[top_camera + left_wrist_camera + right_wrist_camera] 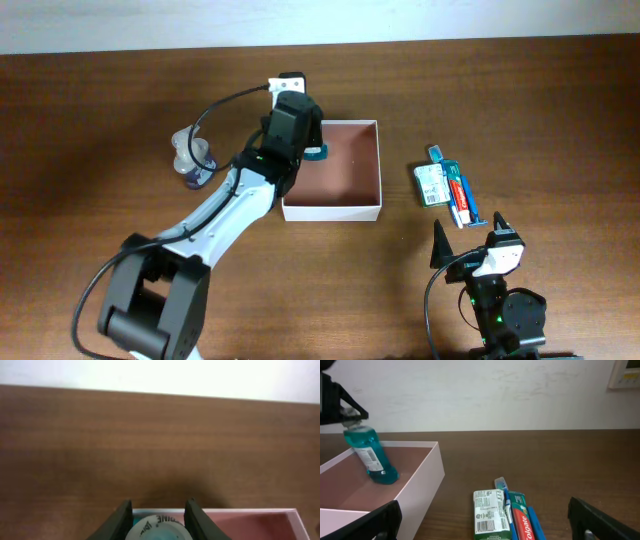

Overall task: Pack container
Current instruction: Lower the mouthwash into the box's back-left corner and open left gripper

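Table (520, 100): matt wood. Bottle (370, 455): glossy clr plastic.

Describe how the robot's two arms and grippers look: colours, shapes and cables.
The left arm has a white link between bulky black joints, a white camera block at its wrist and a thin black cable looping alongside. The left gripper has two flat black fingers. The right arm is black with a white wrist piece and a small green light; the right gripper has pointed black fingers.

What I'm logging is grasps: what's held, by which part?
The left end effector grips the teal bottle by its cap; the right end effector holds nothing.
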You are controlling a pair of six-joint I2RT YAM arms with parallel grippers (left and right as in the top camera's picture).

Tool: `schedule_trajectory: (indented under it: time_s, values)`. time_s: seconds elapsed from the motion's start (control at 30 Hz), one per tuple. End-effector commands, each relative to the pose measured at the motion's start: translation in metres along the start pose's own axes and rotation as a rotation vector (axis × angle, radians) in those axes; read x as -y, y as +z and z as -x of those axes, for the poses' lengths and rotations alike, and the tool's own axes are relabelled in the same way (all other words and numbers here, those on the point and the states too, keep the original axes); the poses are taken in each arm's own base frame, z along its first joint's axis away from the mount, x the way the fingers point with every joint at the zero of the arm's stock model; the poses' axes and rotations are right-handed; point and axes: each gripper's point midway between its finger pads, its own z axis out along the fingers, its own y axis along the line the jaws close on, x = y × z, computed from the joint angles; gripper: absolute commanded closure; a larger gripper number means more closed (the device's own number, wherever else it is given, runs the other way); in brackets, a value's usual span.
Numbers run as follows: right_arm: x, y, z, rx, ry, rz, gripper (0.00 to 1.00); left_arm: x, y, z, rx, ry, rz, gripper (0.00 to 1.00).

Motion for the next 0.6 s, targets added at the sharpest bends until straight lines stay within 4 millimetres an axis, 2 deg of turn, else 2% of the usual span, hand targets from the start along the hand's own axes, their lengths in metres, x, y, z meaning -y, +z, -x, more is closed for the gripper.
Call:
schedule_trajectory:
  time_s: [0.0,0.07,0.17,0.23,0.33,0.57]
  values:
    - [0.0009,0.0002,-0.0027,-0.006,0.008,-0.001,0.01,0.0037,0.0002,0.0175,0.048,-0.014,0.005,0.8]
    - [0.0009,0.0002,-0.0027,-0.006,0.008,-0.001,0.01,0.0036,0.0008,0.0168,0.046,-0.013,0.006,0.79]
    - [0.0008,0.0002,-0.0026,-0.006,0.008,0.0,0.01,0.0038,0.0008,0.0168,0.046,-0.013,0.005,0.55]
    - [0.0009,0.0002,-0.0027,-0.006,0.008,-0.001,0.01,0.0039,0.0008,0.0167,0.046,-0.013,0.004,0.5]
    - [0.0008,0.0002,-0.0027,-0.006,0.008,0.0,0.01,0.0039,0.0009,0.0165,0.045,-0.013,0.004,0.39]
    - [0.0009,0.0002,-0.0027,-0.006,0.008,-0.001,0.01,0.0082,0.0006,0.0179,0.045,0.036,-0.018,0.35]
